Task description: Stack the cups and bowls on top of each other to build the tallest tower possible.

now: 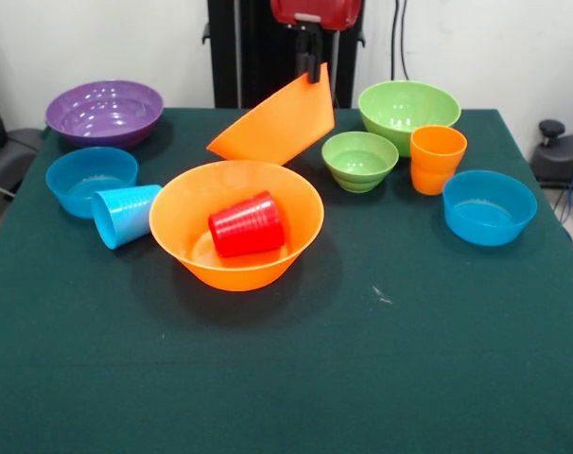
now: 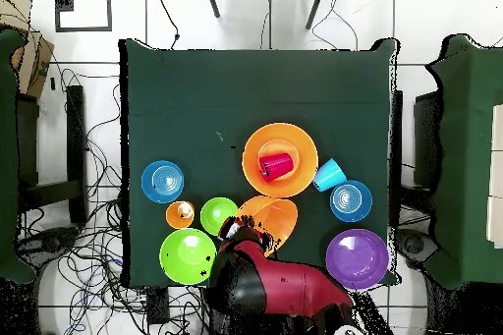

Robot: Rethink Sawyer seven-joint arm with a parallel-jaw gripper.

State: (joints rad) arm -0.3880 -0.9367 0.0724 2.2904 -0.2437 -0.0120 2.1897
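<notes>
We see the gripper (image 1: 314, 72) clamped on the rim of a large orange bowl (image 1: 279, 126), holding it tilted at the table's (image 1: 362, 378) far middle. Nearer, the other large orange bowl (image 1: 187, 232) sits upright, glossy, with the red cup (image 1: 247, 225) lying on its side inside.

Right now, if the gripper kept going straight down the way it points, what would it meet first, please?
The gripper points down, shut on the rim of the tilted large orange plastic bowl. That bowl would press into the green tablecloth first; its low edge already looks near it, though depth is unclear.
</notes>
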